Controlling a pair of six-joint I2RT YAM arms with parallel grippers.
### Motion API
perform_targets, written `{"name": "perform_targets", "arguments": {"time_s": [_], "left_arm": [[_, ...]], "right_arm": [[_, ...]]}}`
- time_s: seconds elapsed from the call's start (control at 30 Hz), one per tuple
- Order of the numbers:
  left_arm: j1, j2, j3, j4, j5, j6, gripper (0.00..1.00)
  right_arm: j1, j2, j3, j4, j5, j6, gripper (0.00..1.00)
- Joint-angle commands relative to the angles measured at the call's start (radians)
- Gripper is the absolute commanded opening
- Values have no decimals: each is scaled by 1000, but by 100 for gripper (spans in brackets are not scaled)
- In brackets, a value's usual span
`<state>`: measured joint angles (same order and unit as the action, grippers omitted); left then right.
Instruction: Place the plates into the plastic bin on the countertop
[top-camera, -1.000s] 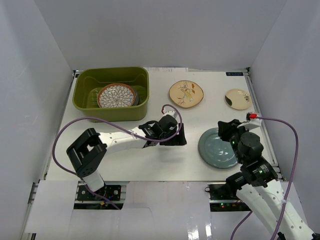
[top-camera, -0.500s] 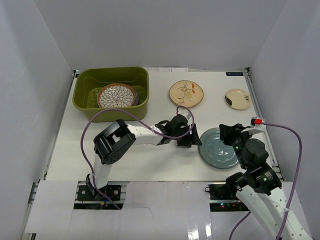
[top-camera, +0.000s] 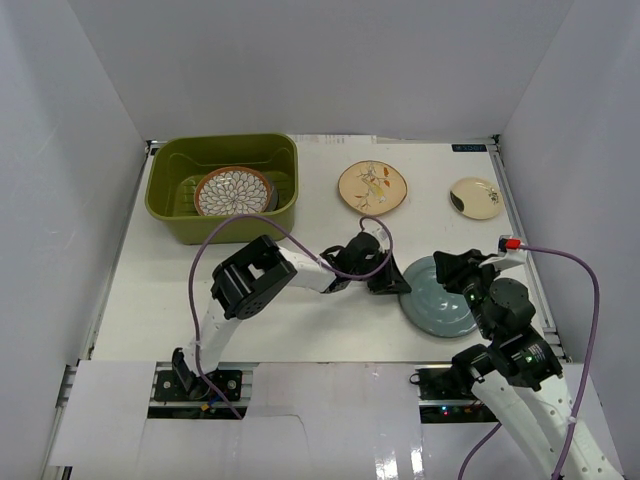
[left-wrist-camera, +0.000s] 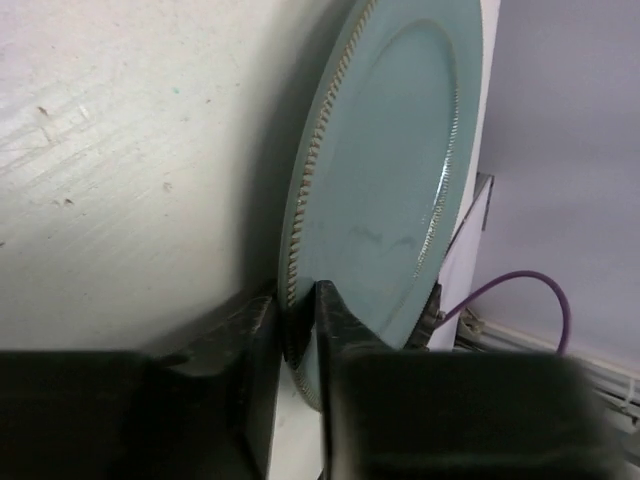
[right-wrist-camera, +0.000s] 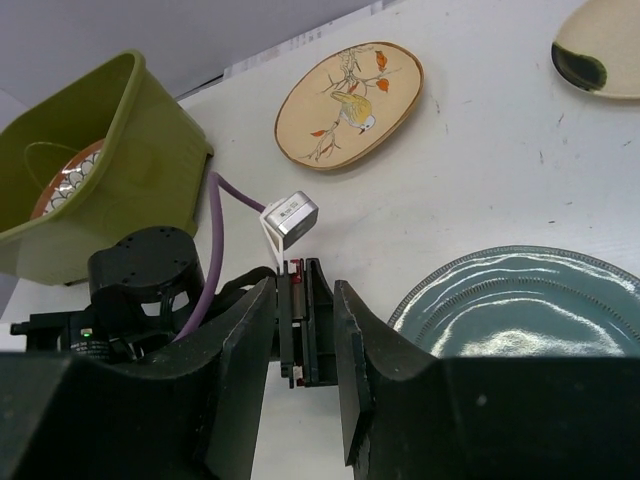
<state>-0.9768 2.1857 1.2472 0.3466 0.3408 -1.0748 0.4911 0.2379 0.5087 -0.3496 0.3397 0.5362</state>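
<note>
The left pincer (top-camera: 392, 280) is drawn narrow on the near rim of the pale blue plate (top-camera: 440, 300), which lies face up on the surface (top-camera: 300, 310), directly ahead of its fingers. Being round, the plate has no long axis. The left wrist view alone shows the grip: one finger (left-wrist-camera: 262, 325) under the beaded edge and one above, with the plate (left-wrist-camera: 390, 170) stretching away almost edge-on. Whether the rim is raised off the surface cannot be told.

The right pincer (top-camera: 458, 265) hovers just beyond the plate's far side, its fingers a little apart and holding nothing. Its own view looks past the right pincer (right-wrist-camera: 302, 290) to the tan floral plate (right-wrist-camera: 348, 103) and the plastic bin (right-wrist-camera: 130, 160), well beyond the left pincer. Only the top view shows the brown-white lattice plate (top-camera: 234, 191) fully, lying in the bin.
</note>
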Motion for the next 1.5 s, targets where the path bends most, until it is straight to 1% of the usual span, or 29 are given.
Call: {"name": "perform_targets", "arguments": {"time_s": [0.0, 0.03, 0.07, 0.2, 0.23, 0.27, 0.37, 0.4, 0.43, 0.47, 0.5, 0.53, 0.57, 0.6, 0.67, 0.77, 0.8, 0.87, 0.9, 0.93, 0.97, 1.0, 1.07, 1.1, 1.17, 1.2, 1.3, 1.37, 1.47], "left_arm": [[0, 39, -32, -6, -19, -14, 23], [0, 31, -40, -1, -29, -16, 7], [-2, 23, -48, 3, -36, -13, 0], [1, -43, -104, 22, -54, 3, 0], [4, -61, -138, 28, -57, 3, 0], [4, -84, -158, 37, -54, 3, 0], [13, -216, -253, 97, -37, -8, 0], [20, -301, -278, 120, -31, -14, 0], [33, -347, -325, 132, -26, -19, 0], [42, -390, -348, 155, -22, -36, 0], [67, -476, -368, 166, -8, -45, 0], [81, -516, -402, 172, 0, -53, 0], [93, -556, -416, 178, 7, -65, 0], [121, -633, -426, 180, 21, -69, 0], [147, -710, -454, 174, 32, -77, 0], [217, -851, -450, 138, 64, -80, 0], [277, -883, -442, 123, 76, -82, 0], [346, -970, -425, 79, 119, -86, 0], [427, -995, -387, 48, 130, -71, 0], [470, -1012, -358, 8, 147, -56, 0], [512, -1038, -297, -68, 152, -39, 0], [600, -1046, -267, -102, 152, -5, 0], [702, -1038, -217, -168, 176, 4, 0], [815, -1023, -174, -182, 193, 4, 0], [926, -988, -151, -195, 246, -25, 0], [1040, -953, -153, -180, 268, -48, 0], [1163, -887, -144, -150, 296, -85, 0], [1204, -851, -112, -164, 288, -65, 0], [1234, -793, -88, -179, 274, -40, 0]], "right_arm": [[-3, 6, 16, 23, -11, 2, 36], [-2, 8, 17, 21, -16, 5, 36], [-3, 14, 17, 23, -18, 5, 36], [-3, 18, 27, 24, -24, 10, 38], [-3, 21, 31, 24, -27, 10, 40], [-3, 24, 45, 24, -36, 11, 43], [-3, 35, 73, 21, -51, 7, 52], [-3, 38, 100, 21, -54, 4, 59], [-3, 41, 119, 21, -56, -4, 62], [-3, 46, 135, 21, -62, -5, 68], [-3, 50, 171, 21, -64, -10, 71], [-2, 54, 188, 21, -64, -16, 72], [-2, 64, 204, 23, -70, -19, 75], [-2, 70, 233, 23, -74, -22, 77], [-2, 87, 257, 23, -74, -27, 82], [-2, 116, 284, 26, -65, -38, 85], [-2, 126, 287, 27, -61, -41, 85], [-2, 150, 297, 26, -50, -42, 85], [-2, 156, 300, 29, -42, -42, 85], [-2, 162, 300, 31, -31, -42, 85], [-2, 172, 303, 32, -13, -42, 84], [-2, 178, 304, 34, -10, -44, 84], [-2, 192, 298, 49, -5, -47, 83], [-2, 196, 294, 55, -5, -47, 83], [-2, 219, 272, 63, -7, -48, 83], [-2, 227, 261, 69, -8, -50, 83], [-2, 261, 222, 87, -1, -53, 83], [-3, 299, 197, 112, 1, -54, 83], [-3, 356, 177, 144, -2, -47, 83]]}}
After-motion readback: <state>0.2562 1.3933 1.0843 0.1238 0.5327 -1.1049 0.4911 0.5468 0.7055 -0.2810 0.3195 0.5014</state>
